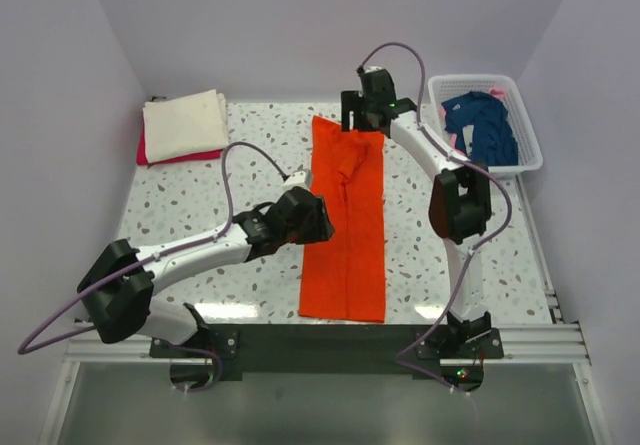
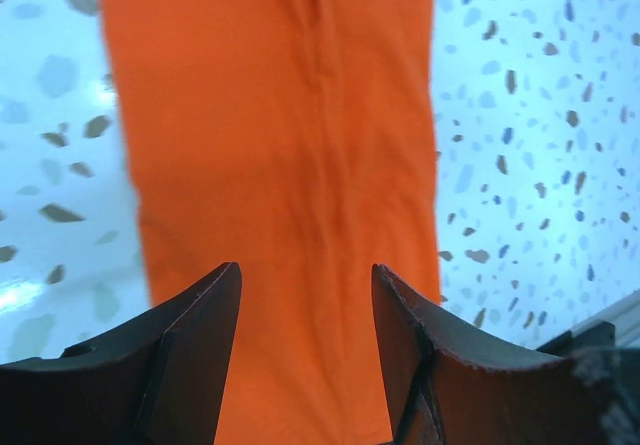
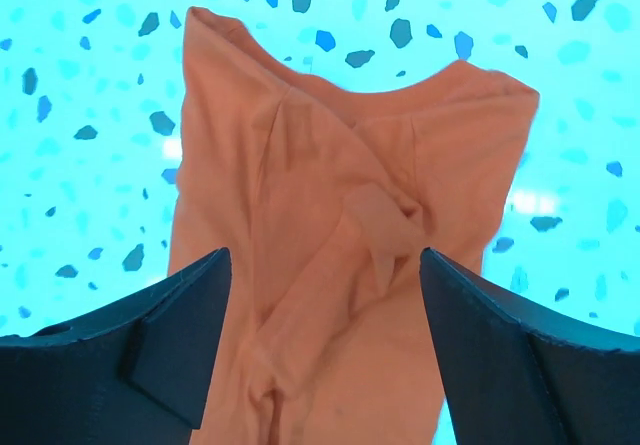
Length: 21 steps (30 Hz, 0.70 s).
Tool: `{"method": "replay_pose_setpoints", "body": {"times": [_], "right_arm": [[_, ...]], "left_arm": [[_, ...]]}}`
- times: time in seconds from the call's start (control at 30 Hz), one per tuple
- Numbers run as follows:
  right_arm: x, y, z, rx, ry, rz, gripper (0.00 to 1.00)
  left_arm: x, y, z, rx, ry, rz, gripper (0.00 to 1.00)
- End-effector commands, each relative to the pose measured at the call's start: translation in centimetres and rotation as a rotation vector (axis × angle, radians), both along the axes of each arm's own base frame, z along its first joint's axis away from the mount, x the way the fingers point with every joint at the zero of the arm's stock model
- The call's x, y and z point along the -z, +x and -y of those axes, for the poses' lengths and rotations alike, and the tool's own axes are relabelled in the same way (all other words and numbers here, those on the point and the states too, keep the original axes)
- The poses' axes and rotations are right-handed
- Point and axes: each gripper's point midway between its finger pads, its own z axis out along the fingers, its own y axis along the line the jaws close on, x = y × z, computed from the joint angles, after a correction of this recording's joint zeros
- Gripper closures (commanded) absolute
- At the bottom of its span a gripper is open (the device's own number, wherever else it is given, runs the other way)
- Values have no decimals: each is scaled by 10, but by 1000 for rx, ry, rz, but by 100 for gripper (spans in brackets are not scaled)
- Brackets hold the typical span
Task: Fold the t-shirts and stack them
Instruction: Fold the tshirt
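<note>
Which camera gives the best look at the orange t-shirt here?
Top external: it shows the whole orange t-shirt, folded into a long strip. The left wrist view shows only one stretch of that strip; the right wrist view shows only the rumpled collar end.

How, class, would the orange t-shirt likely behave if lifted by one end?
Probably floppy: the orange t-shirt lies flat with creases and a bunched fold at its far end, so it would likely droop and unfold. Thin cloth, so probably light. Pushed across the table, it may wrinkle rather than slide whole.
</note>
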Motion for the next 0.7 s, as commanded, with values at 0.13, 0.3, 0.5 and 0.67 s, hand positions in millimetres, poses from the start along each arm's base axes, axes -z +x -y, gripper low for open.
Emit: {"method": "replay_pose_setpoints", "body": {"times": [0.13,0.3,0.5,0.67], "right_arm": [[6,-25,1,52,1,-8,30],[29,-18,15,122,-83,-40,36],[43,-9,32,193,-155,-45,36],[54,-3,35,221,-148,-44,37]], "left_arm": [[11,2,-55,-75,89,-1,40],[7,6,-70,-96,78,5,40],[13,7,-77,-91,98,-1,39],[18,7,-79,-83,104,-7,39]]}}
